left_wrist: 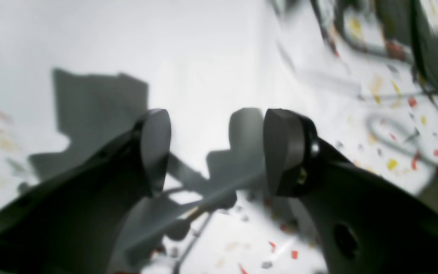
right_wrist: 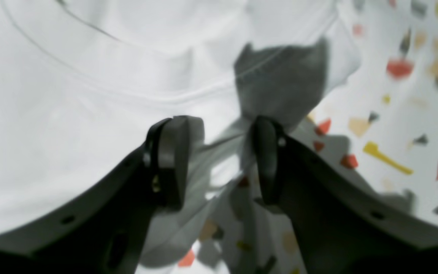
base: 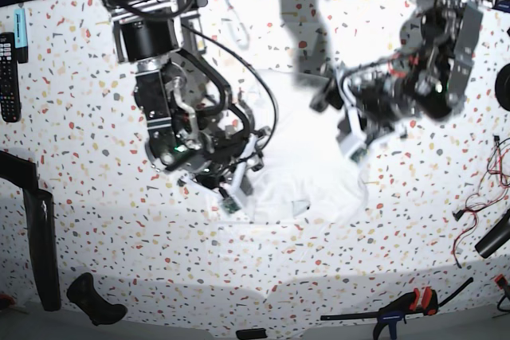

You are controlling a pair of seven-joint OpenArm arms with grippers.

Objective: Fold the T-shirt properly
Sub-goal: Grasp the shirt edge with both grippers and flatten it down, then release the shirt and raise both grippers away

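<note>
Base view, left to right: a remote (base: 7,76) lies at the left table edge. The right gripper (base: 233,183) works low at the T-shirt (base: 299,157), which lies bunched mid-table on the speckled tabletop (base: 80,157). The left gripper (base: 351,137) hangs at the shirt's opposite side. A clamp (base: 402,308) rests near the front edge.

Right wrist view: the right gripper's (right_wrist: 219,160) jaws are parted around a hemmed cloth edge (right_wrist: 280,76) — whether they grip it, I cannot tell.

Left wrist view, blurred: the left gripper (left_wrist: 217,150) is partly open, empty, above white cloth (left_wrist: 203,57).

Judgement: 2 matched corner grips are needed; the left should descend on a single hem layer, close fully, then both lift evenly to avoid dragging wrinkles.
</note>
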